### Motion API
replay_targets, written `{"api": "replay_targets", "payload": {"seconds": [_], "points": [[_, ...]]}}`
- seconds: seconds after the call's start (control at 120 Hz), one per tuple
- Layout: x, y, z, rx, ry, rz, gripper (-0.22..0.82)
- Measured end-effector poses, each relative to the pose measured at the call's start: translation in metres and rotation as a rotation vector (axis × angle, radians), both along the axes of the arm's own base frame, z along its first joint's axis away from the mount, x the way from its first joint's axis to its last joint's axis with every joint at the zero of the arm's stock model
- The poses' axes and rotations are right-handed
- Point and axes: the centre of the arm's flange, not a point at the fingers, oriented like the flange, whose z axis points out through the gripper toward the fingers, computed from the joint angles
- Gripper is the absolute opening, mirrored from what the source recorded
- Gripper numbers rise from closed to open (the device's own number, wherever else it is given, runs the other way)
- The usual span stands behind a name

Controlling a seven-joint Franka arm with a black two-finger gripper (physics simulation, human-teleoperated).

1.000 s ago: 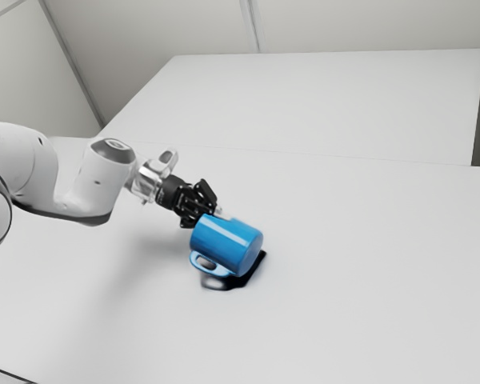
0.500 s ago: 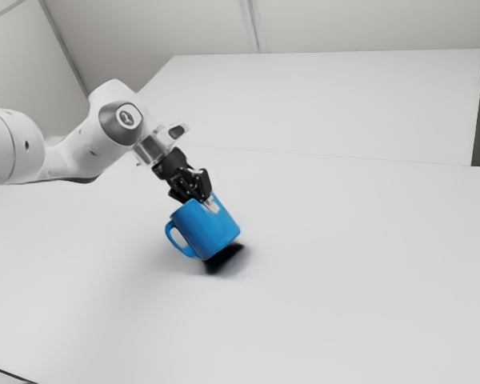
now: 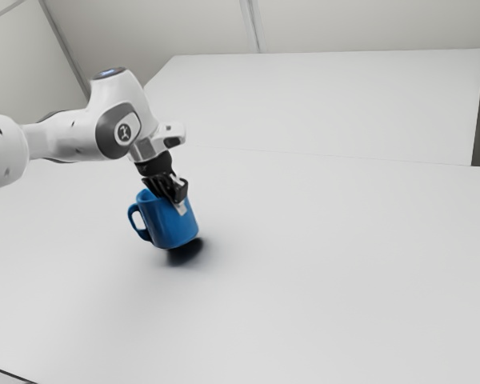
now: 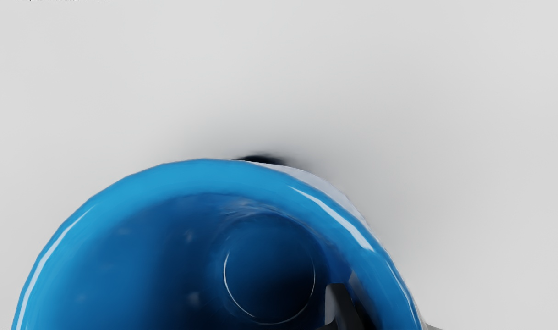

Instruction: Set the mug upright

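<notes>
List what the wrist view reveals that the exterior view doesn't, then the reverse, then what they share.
Wrist view: the blue mug's inside bottom, and a dark finger in the mug, close to its wall.

Exterior view: the handle, the white arm, and the mug's tilt, its base leaning toward the exterior view's right.

Both: the mug's rim, part of the end effector, a dark shadow and the pale table.
</notes>
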Motion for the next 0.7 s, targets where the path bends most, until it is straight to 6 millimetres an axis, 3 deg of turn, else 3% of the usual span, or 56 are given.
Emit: {"api": "replay_targets", "payload": {"seconds": [0.508,0.617,0.7], "points": [[0.006,-0.010,-0.045,0.063,-0.018,0.013,-0.18],[0.006,-0.019,-0.044,0.047,-0.017,0.009,0.05],[0.003,-0.025,-0.032,0.040,-0.032,0.001,0.23]]}}
